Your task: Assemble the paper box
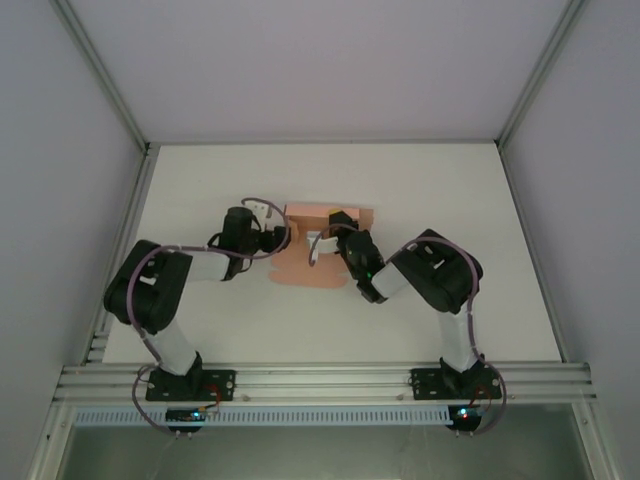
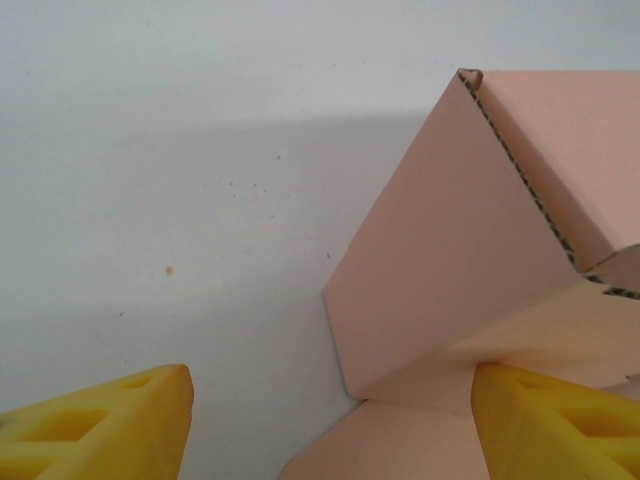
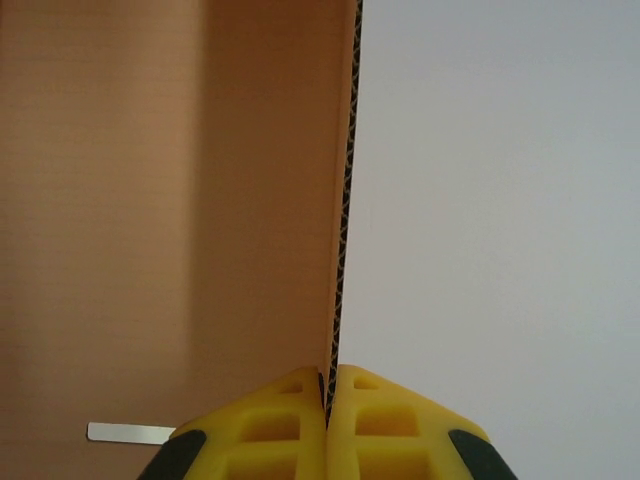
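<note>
- The salmon-pink corrugated-cardboard paper box [image 1: 305, 270] lies half folded near the middle of the white table [image 1: 428, 317]. In the top view its flat flaps spread toward 6 o'clock and its raised walls stand toward 12 o'clock.
- The right gripper [image 3: 328, 390] reaches in from about 4 o'clock. Its yellow fingers [image 3: 280, 430] are pinched together on the thin edge of one upright wall, whose fluted edge runs straight up to 12 o'clock in the wrist view.
- The left gripper [image 2: 330, 405] stands at the box's 9 o'clock side, jaws wide apart, with table and part of a pink panel between them and nothing held.
- In the left wrist view, the finger at 5 o'clock sits against or just under a tilted panel. I cannot tell whether it touches.
- Risk: if the left jaws close here, they would likely catch only the panel's lower corner. That could crease the thin board instead of folding it along its score.
- Risk: a sideways push from 9 o'clock could slide the whole light box, since only the right pinch anchors it.
- Risk: the right grip is on a narrow edge, so a twist could tear the wall free or bend it out of upright.
</note>
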Robot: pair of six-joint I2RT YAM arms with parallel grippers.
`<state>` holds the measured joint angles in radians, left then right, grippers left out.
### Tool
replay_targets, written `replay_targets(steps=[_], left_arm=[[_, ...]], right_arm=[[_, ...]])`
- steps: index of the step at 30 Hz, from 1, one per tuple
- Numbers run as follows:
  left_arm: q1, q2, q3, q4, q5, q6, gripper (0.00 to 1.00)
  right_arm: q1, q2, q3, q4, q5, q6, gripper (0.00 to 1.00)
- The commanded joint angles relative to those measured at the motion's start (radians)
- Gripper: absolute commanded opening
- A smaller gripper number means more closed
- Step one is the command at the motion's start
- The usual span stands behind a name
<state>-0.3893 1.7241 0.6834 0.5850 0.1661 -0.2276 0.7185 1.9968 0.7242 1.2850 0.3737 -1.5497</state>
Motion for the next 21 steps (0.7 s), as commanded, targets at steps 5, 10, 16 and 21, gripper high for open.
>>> replay_targets(steps=[5,10,16,21], left_arm=[[-0.001,0.096,0.042,0.265,0.128,0.042,0.71],[0.006,0.138,0.115,0.232,0.209,0.003,0.71],[0.007,0.185,0.228,0.129,0.240,-0.014,0.65],[0.004,0.217,0.310,-0.057,0.183,-0.033,0.60]], right_arm=[[-0.025,-0.020,0.035,-0.303,-0.132,0.074,0.00],[-0.044,-0.040,0.076,-0.500,-0.180,0.116,0.00],[-0.046,-0.044,0.097,-0.569,-0.215,0.125,0.00],[-0.050,-0.042,0.111,-0.573,-0.232,0.136,0.00]])
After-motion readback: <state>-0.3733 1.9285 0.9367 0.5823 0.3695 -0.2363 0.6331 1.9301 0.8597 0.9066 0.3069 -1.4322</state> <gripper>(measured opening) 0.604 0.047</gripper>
